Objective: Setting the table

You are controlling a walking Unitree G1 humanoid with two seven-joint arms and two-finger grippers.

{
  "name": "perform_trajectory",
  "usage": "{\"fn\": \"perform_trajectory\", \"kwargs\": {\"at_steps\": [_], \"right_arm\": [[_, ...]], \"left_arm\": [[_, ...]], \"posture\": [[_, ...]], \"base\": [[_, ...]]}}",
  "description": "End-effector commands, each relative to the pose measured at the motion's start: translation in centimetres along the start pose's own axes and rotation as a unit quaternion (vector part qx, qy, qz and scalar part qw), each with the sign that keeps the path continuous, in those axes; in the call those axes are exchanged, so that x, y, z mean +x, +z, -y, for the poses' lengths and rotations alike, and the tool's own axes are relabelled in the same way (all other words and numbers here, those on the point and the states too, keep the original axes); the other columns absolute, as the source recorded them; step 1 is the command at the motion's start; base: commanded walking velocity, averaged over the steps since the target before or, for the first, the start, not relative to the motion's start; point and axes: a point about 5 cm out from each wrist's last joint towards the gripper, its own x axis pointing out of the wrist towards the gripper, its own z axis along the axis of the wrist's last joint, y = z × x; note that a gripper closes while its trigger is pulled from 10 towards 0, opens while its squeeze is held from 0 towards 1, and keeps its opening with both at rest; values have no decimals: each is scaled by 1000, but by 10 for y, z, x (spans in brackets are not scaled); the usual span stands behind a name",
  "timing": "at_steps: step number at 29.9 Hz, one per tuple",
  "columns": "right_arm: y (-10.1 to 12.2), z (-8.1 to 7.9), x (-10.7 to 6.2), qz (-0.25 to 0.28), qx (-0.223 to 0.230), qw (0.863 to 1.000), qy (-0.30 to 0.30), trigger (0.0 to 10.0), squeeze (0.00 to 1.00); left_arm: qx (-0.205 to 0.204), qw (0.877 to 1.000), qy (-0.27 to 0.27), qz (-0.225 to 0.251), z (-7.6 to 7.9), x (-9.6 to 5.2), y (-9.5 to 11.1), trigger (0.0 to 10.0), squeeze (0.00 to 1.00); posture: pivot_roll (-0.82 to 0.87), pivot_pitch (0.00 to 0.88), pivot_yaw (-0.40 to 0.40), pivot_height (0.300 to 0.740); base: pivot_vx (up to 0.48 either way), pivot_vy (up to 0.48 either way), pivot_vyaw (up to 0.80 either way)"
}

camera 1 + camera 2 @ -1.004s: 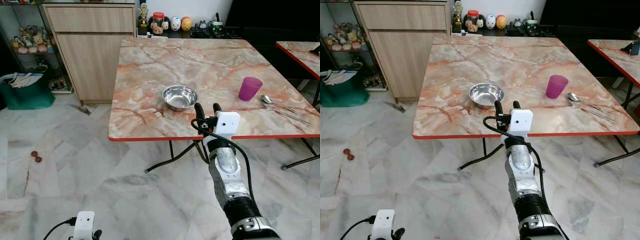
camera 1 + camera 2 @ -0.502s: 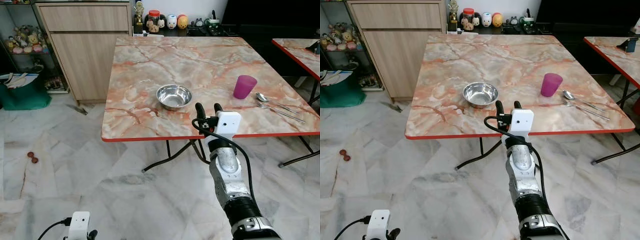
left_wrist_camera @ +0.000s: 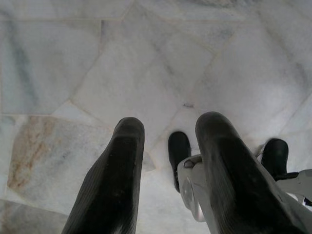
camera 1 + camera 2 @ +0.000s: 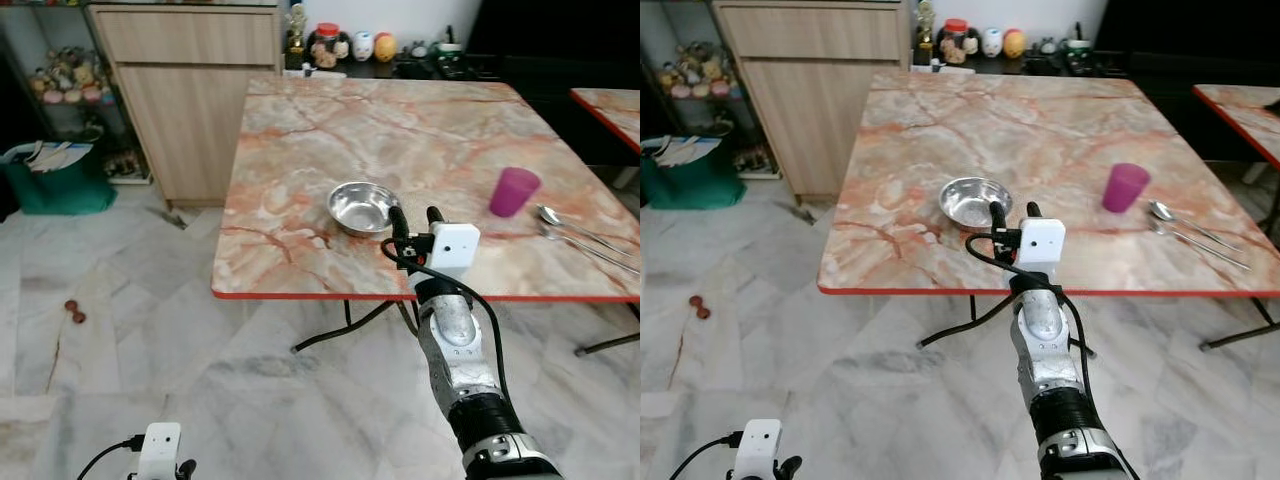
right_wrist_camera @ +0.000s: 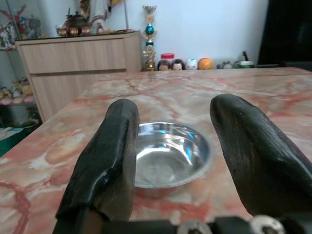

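Table [image 4: 420, 130]: peach-orange marble pattern, red edge. Bowl [image 4: 361, 206]: shiny silver steel. Cup [image 4: 514, 191]: magenta-purple. Spoons [image 4: 580, 232]: silver. Floor [image 4: 150, 330]: pale grey-white veined marble tiles. Cabinet [image 4: 190, 90]: light wood grain. Bag [image 4: 55, 185]: teal green. Right gripper [image 4: 413, 219]: black fingers, white camera block, silver arm.

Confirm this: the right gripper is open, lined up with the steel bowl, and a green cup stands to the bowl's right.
Not quite. The cup is purple, not green, as the left eye view shows. The rest holds: the right gripper is open, lined up with the steel bowl.
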Motion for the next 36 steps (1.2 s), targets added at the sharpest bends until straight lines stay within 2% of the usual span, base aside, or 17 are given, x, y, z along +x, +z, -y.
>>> {"fn": "perform_trajectory", "kwargs": {"at_steps": [1,21,27,31,32,33,36], "right_arm": [[0,1,0,-4,0,1000,-2,10000,0],[-1,4,-1,-7,3,1000,-7,10000,0],[-2,4,-1,-10,10,1000,-11,10000,0],[-8,8,-3,-32,30,999,-25,10000,0],[-9,10,-5,-36,52,997,-36,10000,1000],[-12,15,-6,-41,84,994,-54,10000,1000],[-17,24,-8,-61,115,988,-85,10000,1000]], "left_arm": [[-2,1000,-1,-3,2,0,-2,10000,0],[1,1000,-4,-5,7,0,-4,10000,0],[2,1000,-5,-4,8,0,-4,10000,0],[2,1000,-5,-4,9,0,-5,10000,0],[2,1000,-5,-5,9,0,-5,10000,0],[2,1000,-5,-5,9,0,-5,10000,0],[2,1000,-6,-6,9,0,-6,10000,0]], "posture": [[-13,0,-59,740],[-16,0,-58,740],[-16,0,-57,740],[-18,0,-57,740],[-20,0,-56,740],[-19,0,-57,740],[-21,0,-55,740]], "base": [[281,0,0],[282,0,0],[0,0,0],[0,0,0],[0,0,0],[0,0,0],[0,0,0]]}}
